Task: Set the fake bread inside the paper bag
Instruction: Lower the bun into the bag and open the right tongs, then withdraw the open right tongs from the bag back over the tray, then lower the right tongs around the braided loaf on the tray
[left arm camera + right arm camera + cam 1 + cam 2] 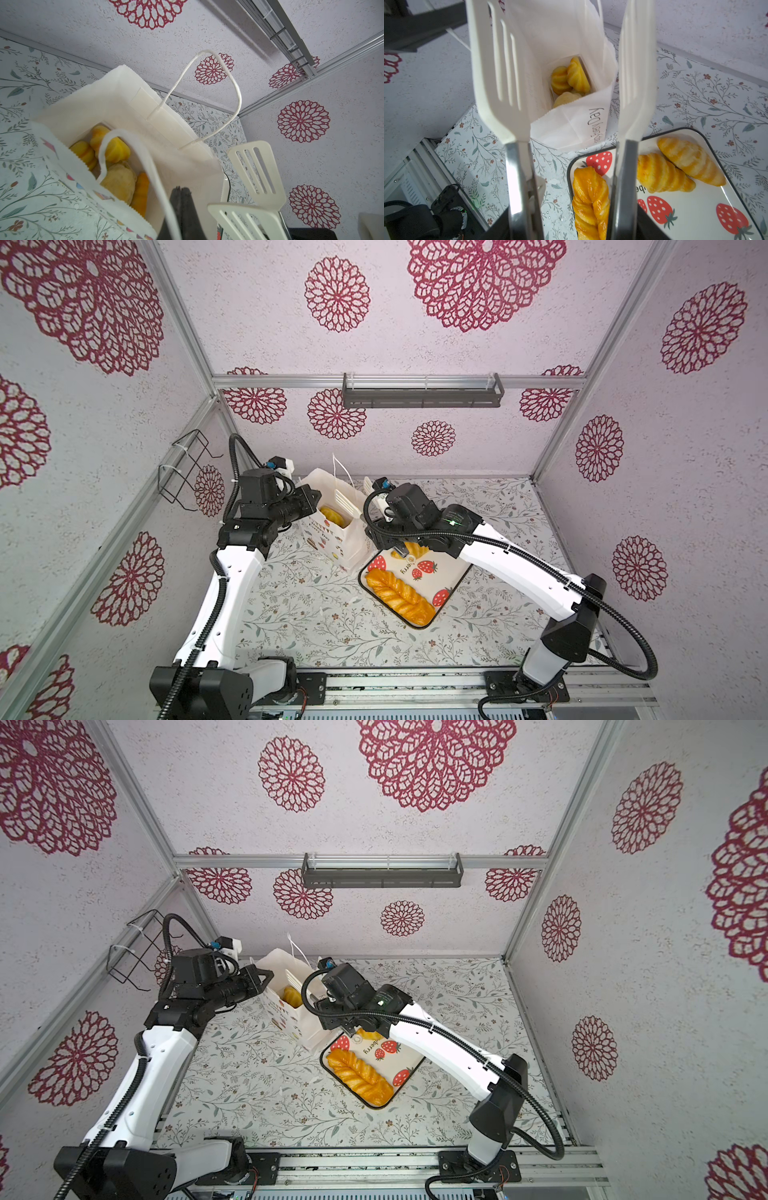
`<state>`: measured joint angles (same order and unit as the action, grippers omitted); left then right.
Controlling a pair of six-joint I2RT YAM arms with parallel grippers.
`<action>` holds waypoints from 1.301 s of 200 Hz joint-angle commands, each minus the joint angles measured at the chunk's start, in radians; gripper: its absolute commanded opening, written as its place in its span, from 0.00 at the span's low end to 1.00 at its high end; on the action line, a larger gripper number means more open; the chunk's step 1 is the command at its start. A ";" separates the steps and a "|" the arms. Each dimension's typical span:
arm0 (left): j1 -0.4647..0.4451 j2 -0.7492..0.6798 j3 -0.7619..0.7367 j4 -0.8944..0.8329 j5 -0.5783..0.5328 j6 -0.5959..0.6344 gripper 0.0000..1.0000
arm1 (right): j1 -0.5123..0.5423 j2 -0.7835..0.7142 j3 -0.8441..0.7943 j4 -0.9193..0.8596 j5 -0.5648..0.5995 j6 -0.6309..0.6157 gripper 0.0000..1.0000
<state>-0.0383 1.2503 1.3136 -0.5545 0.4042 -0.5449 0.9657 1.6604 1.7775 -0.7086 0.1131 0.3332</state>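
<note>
Where the left gripper sits: black fingers pressed together at the rim of the paper bag; paper pinched between them or not, I cannot tell.
Right gripper: clamped on white slotted tongs, blades apart and empty.
Bag mouth: open, upright, just past the blade tips.
Fake bread: several pieces at the bag's bottom, beyond the blades.
Tray: near the right fingers, holding a plaited loaf and two croissants.
</note>
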 commanded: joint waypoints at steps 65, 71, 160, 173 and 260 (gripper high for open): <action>0.007 -0.006 0.021 0.013 0.010 -0.012 0.00 | -0.046 -0.305 -0.272 0.074 0.080 0.059 0.55; 0.006 -0.007 0.021 0.012 0.007 -0.010 0.00 | -0.049 -0.324 -0.298 0.079 0.083 0.066 0.55; 0.006 0.003 0.038 -0.011 0.002 0.015 0.00 | -0.052 -0.500 -0.614 0.031 0.052 0.139 0.54; 0.007 0.005 0.034 -0.014 0.004 0.016 0.00 | -0.045 -0.517 -0.652 0.023 0.044 0.147 0.54; 0.006 0.009 0.041 -0.034 0.002 0.033 0.00 | 0.041 -0.558 -0.770 -0.046 0.043 0.181 0.52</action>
<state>-0.0383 1.2549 1.3254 -0.5865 0.4065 -0.5346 0.9741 1.1233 1.0004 -0.7418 0.1452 0.4831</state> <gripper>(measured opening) 0.031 0.522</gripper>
